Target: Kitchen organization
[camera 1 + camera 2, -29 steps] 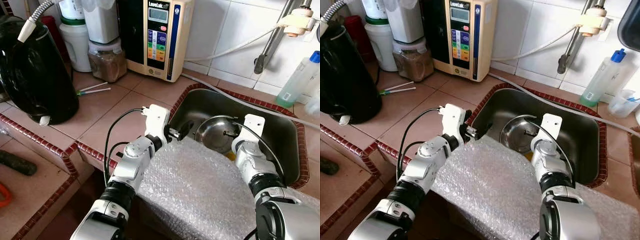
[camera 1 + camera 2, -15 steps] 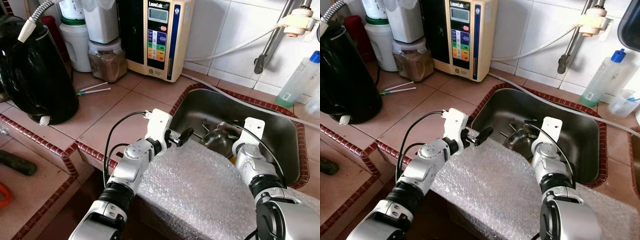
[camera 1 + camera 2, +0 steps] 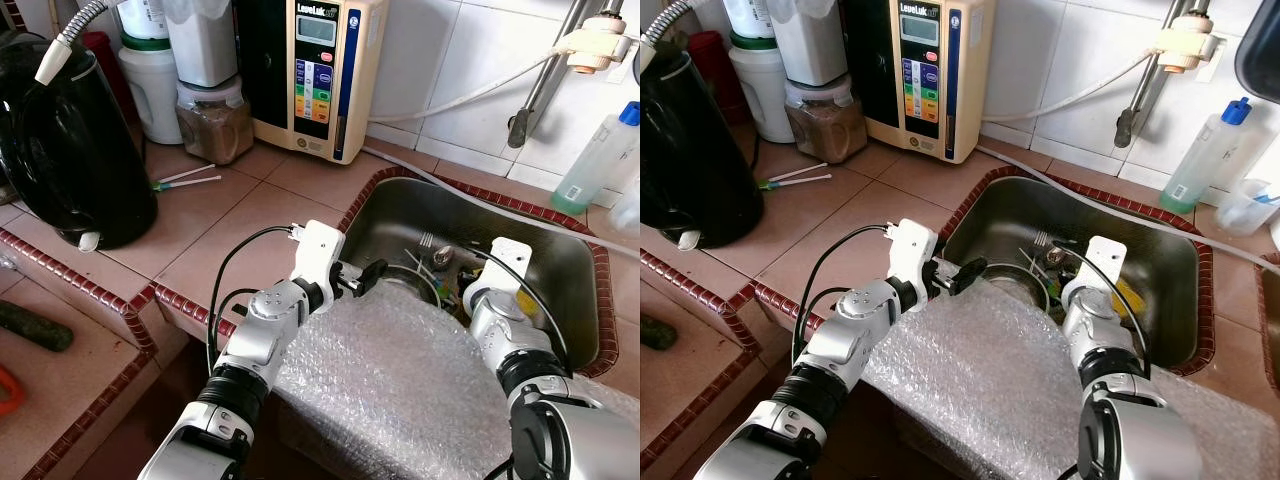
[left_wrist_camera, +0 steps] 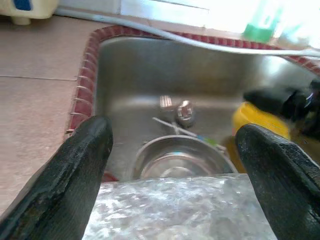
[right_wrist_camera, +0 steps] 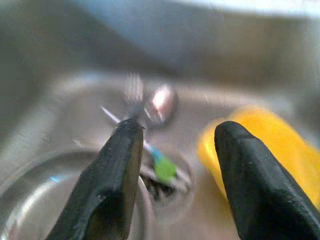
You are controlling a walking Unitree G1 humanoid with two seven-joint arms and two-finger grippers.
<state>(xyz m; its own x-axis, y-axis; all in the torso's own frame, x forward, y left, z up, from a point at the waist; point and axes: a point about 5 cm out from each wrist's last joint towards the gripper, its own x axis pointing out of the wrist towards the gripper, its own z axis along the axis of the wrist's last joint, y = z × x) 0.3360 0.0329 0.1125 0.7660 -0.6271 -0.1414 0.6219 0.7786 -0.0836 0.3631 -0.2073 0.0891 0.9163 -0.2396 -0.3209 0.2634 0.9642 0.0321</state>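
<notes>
Over the sink point(image 3: 560, 250), my left gripper point(image 4: 175, 165) and right gripper point(image 5: 172, 165) both hang spread and empty; bowl point(image 4: 175, 162), fork point(image 3: 424, 243) and spoon point(image 4: 185, 111) remain uncollected

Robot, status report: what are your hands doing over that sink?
Left gripper open at sink's near edge. Right gripper open, empty, low inside. Steel bowl, fork and spoon lie below. Bubble wrap covers front rim.
</notes>
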